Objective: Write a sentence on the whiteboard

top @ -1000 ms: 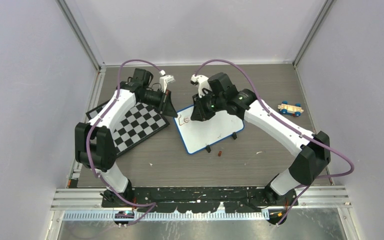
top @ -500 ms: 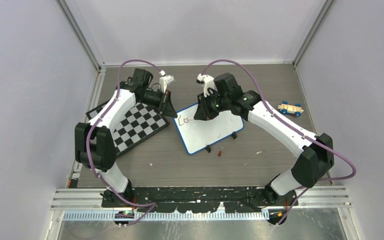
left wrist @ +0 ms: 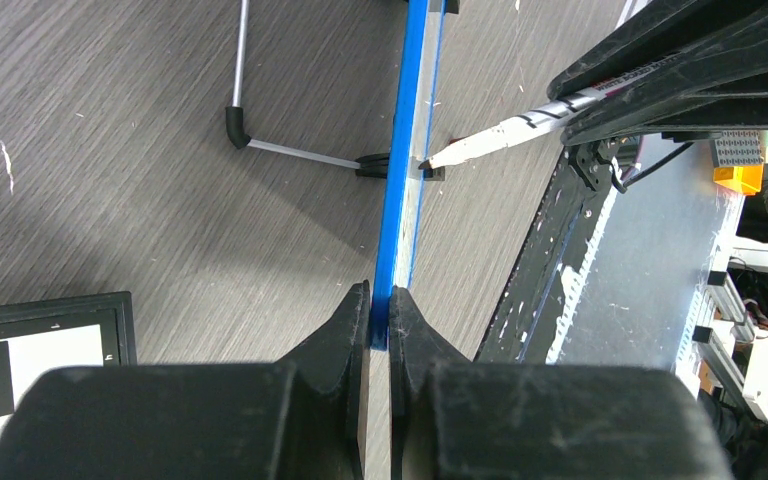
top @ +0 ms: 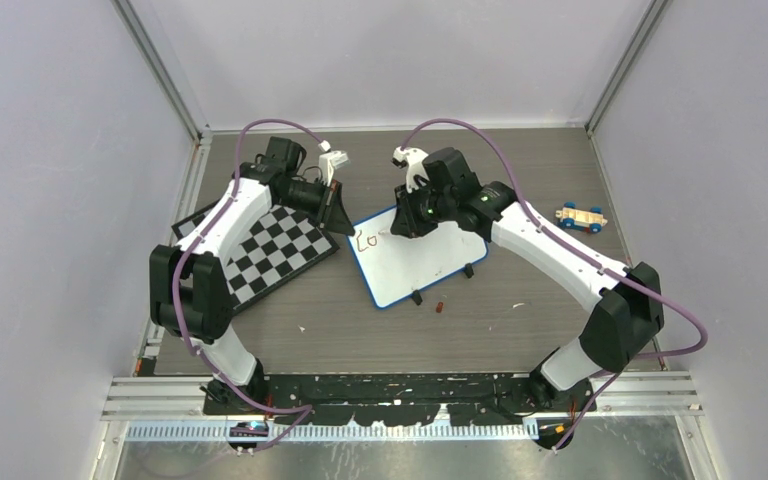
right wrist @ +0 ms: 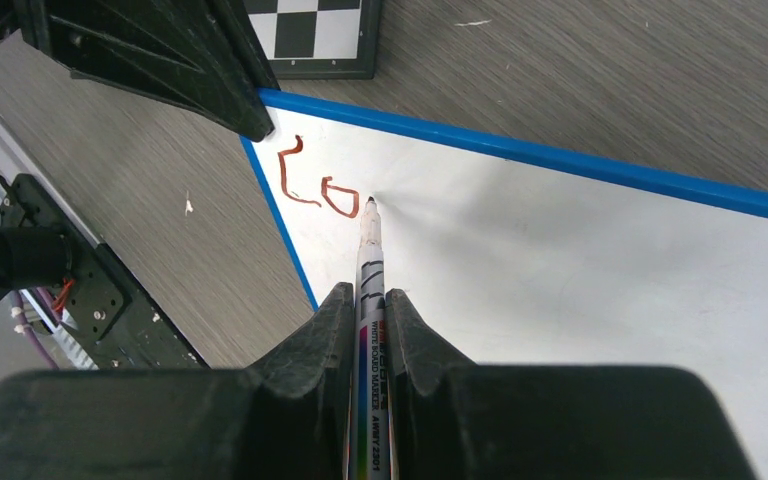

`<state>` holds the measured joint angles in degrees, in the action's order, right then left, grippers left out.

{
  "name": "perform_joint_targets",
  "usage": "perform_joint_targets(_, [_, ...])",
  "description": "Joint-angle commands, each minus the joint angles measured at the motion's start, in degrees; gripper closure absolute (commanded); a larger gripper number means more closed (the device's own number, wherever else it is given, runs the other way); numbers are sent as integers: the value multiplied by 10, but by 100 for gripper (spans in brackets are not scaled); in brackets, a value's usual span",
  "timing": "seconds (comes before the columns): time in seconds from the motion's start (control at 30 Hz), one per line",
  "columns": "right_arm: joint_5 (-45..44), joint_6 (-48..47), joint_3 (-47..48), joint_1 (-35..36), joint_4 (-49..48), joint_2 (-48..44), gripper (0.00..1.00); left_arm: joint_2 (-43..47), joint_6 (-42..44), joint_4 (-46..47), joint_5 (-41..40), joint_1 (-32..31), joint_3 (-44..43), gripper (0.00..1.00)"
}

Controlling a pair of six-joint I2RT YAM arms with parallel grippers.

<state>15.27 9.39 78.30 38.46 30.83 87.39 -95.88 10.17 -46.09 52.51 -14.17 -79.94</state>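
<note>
The whiteboard (top: 422, 262), white with a blue frame, lies mid-table. My left gripper (left wrist: 379, 300) is shut on its blue frame (left wrist: 400, 190) at the board's far-left corner (top: 345, 222). My right gripper (right wrist: 366, 300) is shut on a whiteboard marker (right wrist: 371, 250), over the board's upper left (top: 405, 222). The marker's tip touches the board just right of brownish-red letters "Co" (right wrist: 315, 185), the only part of the sentence that shows; they also show in the top view (top: 367, 240).
A black-and-white chessboard (top: 270, 250) lies left of the whiteboard, its corner near my left gripper. A small toy car (top: 582, 217) stands at the right. A small brown piece (top: 441, 307) lies in front of the board. The board's clip feet (left wrist: 370, 165) stand on the table.
The "o" has been closed after the "C". My right gripper has shifted slightly right along the board with the marker. The left arm has held still.
</note>
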Motion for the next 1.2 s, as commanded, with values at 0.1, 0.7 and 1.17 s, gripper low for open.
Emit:
perform_joint_targets(0.1, [-13,-1,19,5,-26,8,100,6,4,-17,-4,-3,-13,100])
perform_joint_targets(0.7, [-59,-4,14,-1,-31,2,100,7,4,-16,-7,-4,-12,100])
perform_joint_targets(1.17, [-43,-9,-16,2,-16,-6,100,5,5,-15,-7,-4,-13,100])
